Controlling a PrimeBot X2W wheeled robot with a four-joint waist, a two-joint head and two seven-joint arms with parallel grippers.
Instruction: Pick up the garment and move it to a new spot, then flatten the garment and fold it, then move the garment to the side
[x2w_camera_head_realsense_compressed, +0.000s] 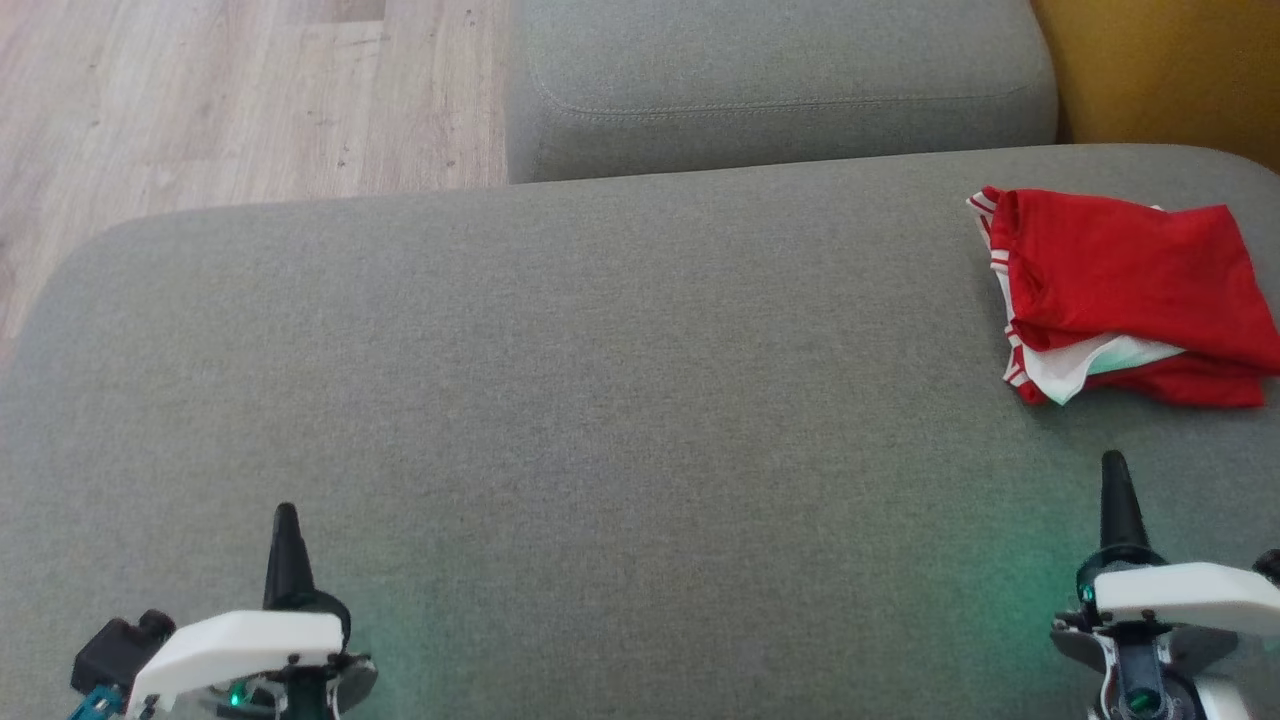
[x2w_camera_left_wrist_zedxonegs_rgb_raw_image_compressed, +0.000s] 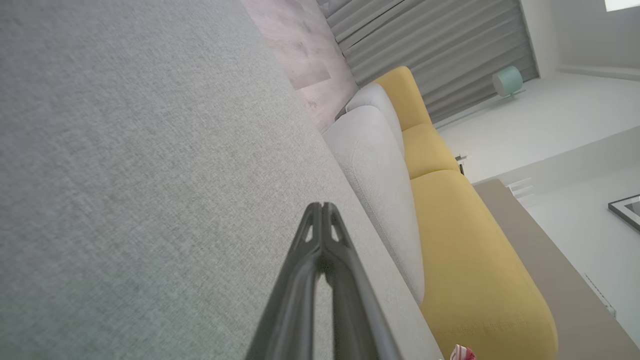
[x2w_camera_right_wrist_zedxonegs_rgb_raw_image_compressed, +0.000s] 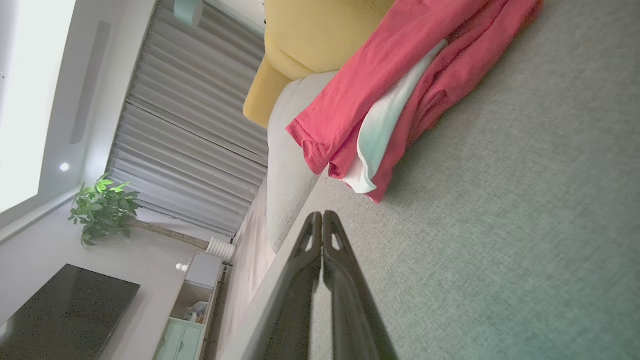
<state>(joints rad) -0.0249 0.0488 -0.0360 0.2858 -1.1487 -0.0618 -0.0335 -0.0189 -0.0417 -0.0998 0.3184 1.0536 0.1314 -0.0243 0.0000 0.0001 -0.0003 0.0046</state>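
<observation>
Resting low over the near part of the grey seat cushion (x2w_camera_head_realsense_compressed: 600, 400), the left claw (x2w_camera_head_realsense_compressed: 286, 515) and the right claw (x2w_camera_head_realsense_compressed: 1113, 465) each have their two dark fingers pressed together, tips meeting, with nothing held between them. Bare fabric lies just ahead of both tips. The red garment (x2w_camera_head_realsense_compressed: 1120, 270) sits a little beyond the right claw and slightly to its outer side, well apart from the left claw, as a loosely stacked bundle with a white layer and striped trim peeking out along the edge nearest the fingers. Whether this bundle counts as a finished fold or calls for a fresh pick-up cannot be told for sure; judged from its place at the side, the work looks late. If a grasp is the next move, the right claw seems the better choice: it would do well to part its fingers first, come in low toward the near corner, and pinch through all layers so the stack does not slide apart. Beyond the garment rise a grey back cushion (x2w_camera_head_realsense_compressed: 780, 90) and a yellow cushion (x2w_camera_head_realsense_compressed: 1150, 70). Far off ahead of the right claw, a pale cabinet (x2w_camera_right_wrist_zedxonegs_rgb_raw_image_compressed: 192, 300) has an open compartment holding something too small to identify.
</observation>
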